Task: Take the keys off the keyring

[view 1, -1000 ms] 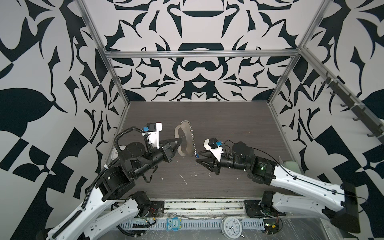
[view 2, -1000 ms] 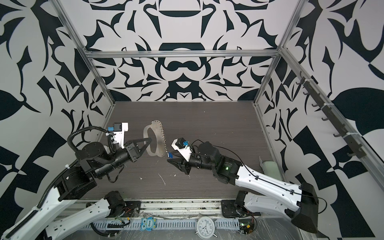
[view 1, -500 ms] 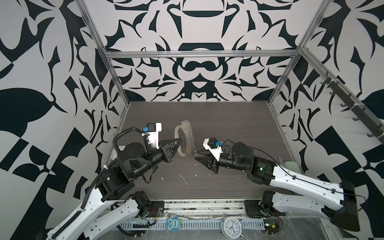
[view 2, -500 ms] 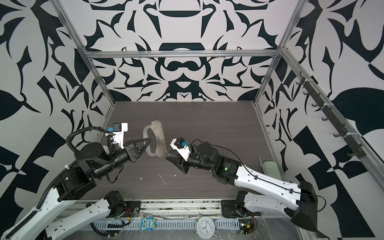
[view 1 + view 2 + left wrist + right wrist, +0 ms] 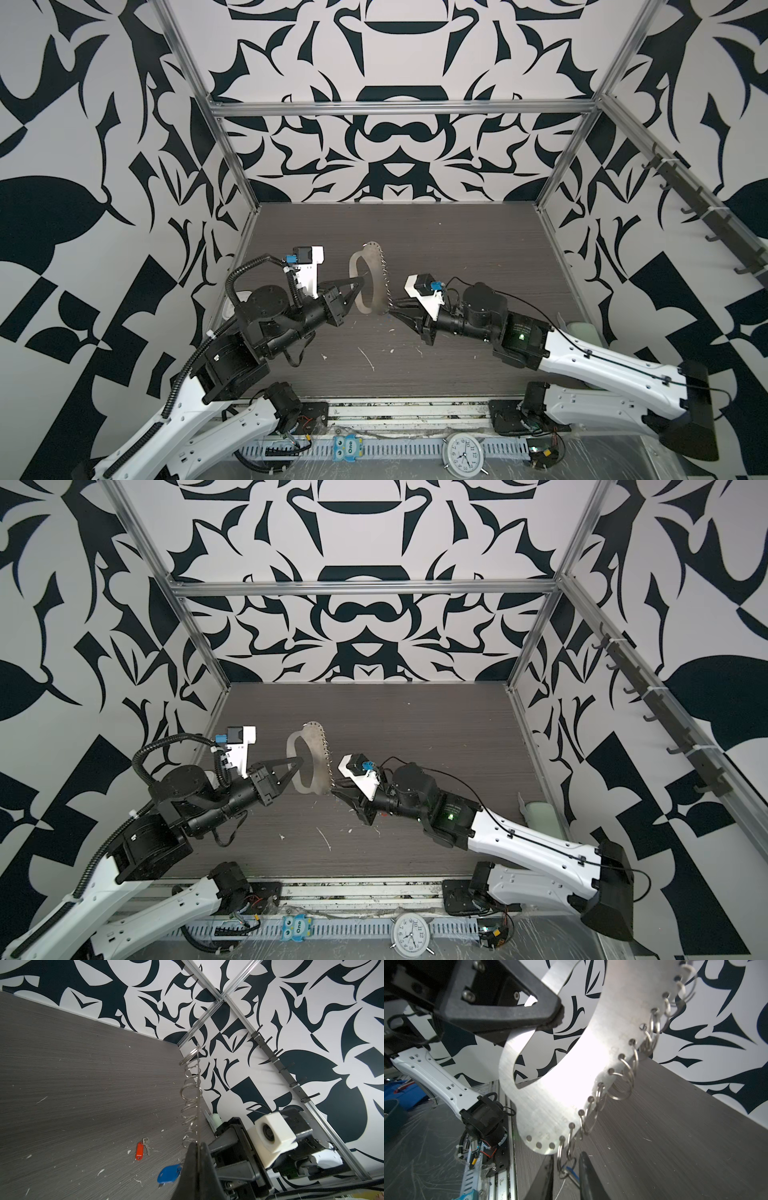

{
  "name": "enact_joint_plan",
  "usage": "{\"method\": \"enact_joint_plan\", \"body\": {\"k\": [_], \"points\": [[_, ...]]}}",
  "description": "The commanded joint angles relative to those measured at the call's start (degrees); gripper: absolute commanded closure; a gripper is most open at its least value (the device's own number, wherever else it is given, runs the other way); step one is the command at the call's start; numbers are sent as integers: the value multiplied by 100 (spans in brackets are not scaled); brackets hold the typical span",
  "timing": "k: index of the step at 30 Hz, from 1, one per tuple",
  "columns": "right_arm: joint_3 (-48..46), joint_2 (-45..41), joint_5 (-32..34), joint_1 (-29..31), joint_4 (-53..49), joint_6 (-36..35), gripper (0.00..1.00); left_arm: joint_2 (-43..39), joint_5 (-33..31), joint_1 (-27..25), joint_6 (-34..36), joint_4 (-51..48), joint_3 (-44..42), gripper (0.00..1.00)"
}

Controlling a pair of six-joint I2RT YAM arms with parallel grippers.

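Right gripper (image 5: 566, 1155) first: its jaws stand a narrow way apart, straddling the lowest of the split rings (image 5: 564, 1165) at the bottom end of the keyring (image 5: 571, 1076), with a sliver of blue showing between them. Do the fingers (image 5: 588, 1176) actually bite on that ring? The wrist view is too close and dark down there to call it. In both top views this gripper sits right at the keyring's lower tip, above the dark wood-grain table (image 5: 457, 249).

Over to the left gripper (image 5: 360, 284): jaws together, clamped on the thin band of the keyring's loop, holding it up on edge and clear of the table. The keyring shows as a curved grey metal plate with an oval cut-out. A row of silver rings runs down the edge that faces the right arm.

Now the keys. The blue-tagged key (image 5: 168, 1173) hangs at the low end of that ring row, just beside the left gripper's finger in the left wrist view. The red-tagged key (image 5: 141, 1150) lies flat on the table, off the keyring and apart from it, with the tag and silver key side by side among white flecks.
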Motion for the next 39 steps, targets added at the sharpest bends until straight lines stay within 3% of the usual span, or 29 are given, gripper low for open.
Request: {"method": "enact_joint_plan", "body": {"k": [1,8,20,21,25,27,31,36,39], "points": [[293,11,67,31,298,-24,82,-88,52,8,-60,225,-55,100],[292,-26,182,40,185,-19,96,-133,-15,8,-77,203,-57,100],[388,-90,221,66,-206,-33,100,-152,-199,8,-121,104,-56,100],[412,-95,183,64,-247,-35,100,-131,-187,8,-121,77,-51,97],[538,-104,200,66,-506,-56,100,-189,-294,8,-121,-45,-76,64],[624,-104,197,66,-671,-61,100,-288,-445,8,-113,-134,-97,58],[810,-121,129,66,-1003,-85,100,-529,-775,8,-18,-378,-117,51],[1088,-123,33,66,-1467,-258,100,-735,-1081,8,280,-665,-116,50],[1253,-109,-193,66,-1614,-331,100,-778,-637,8,702,-413,-202,49]]}}
